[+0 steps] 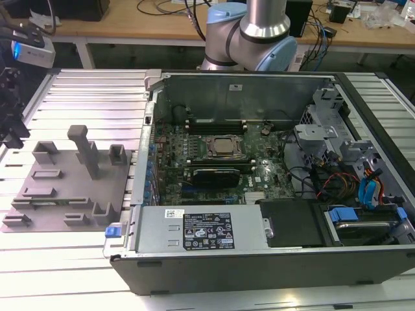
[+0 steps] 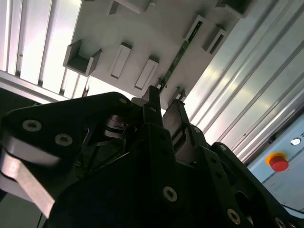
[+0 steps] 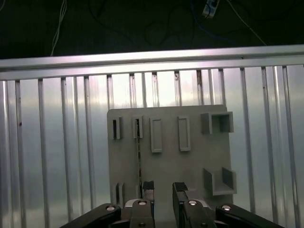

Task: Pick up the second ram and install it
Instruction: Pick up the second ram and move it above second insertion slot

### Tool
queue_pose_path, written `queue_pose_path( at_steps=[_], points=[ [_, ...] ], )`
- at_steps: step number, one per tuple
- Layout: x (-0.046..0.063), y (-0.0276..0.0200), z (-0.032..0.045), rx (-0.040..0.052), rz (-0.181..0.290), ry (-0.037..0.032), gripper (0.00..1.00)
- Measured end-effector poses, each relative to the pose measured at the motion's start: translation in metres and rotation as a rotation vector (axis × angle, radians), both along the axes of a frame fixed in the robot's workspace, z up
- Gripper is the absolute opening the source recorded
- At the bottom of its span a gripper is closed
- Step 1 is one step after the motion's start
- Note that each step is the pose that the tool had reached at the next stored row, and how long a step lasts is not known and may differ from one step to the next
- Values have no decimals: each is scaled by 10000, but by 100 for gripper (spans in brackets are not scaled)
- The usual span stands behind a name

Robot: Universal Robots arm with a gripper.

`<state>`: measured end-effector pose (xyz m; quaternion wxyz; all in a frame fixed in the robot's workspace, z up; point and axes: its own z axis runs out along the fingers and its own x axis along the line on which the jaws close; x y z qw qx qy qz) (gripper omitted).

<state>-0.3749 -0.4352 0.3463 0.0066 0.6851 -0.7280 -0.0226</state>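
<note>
The open computer case (image 1: 259, 259) lies on the slatted metal table (image 1: 84, 91). Its green board (image 1: 172, 139) holds a processor, and cables (image 1: 324, 181) and blue clips (image 1: 366, 191) crowd the exterior view's right end. Beside the case, toward the exterior view's left, sits one gray plate (image 1: 58, 188). One ram stick (image 3: 139, 156) stands on edge in the plate's narrow holders. The gripper (image 3: 164, 192) hovers over the plate, its two fingers (image 3: 148, 190) apart and holding nothing, both of them well above the stick. Three box-shaped pockets (image 3: 217, 122) rise from the plate.
</note>
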Motion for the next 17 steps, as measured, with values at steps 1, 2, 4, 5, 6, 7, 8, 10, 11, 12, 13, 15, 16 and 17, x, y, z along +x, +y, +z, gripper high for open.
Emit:
queue_pose_path(
  at_steps=[1,2,4,5,6,7,8,10,11,12,13,15,16,17],
  points=[
    [0,0,-17,1,0,0,28],
    [0,0,-33,0,0,1,28],
    [0,0,-62,0,0,0,28],
    [0,0,-68,1,0,0,28],
    [0,0,-82,0,0,0,28],
    [0,0,-95,0,-1,0,28],
    [0,0,-112,0,0,0,28],
    [0,0,-152,0,0,0,28],
    [0,0,-161,0,0,0,28],
    [0,0,-169,1,0,0,28],
    [0,0,-185,0,0,0,28],
    [0,0,-215,0,0,0,28],
    [0,0,-231,1,-1,-1,28],
    [0,0,-248,0,-1,0,28]
  ],
)
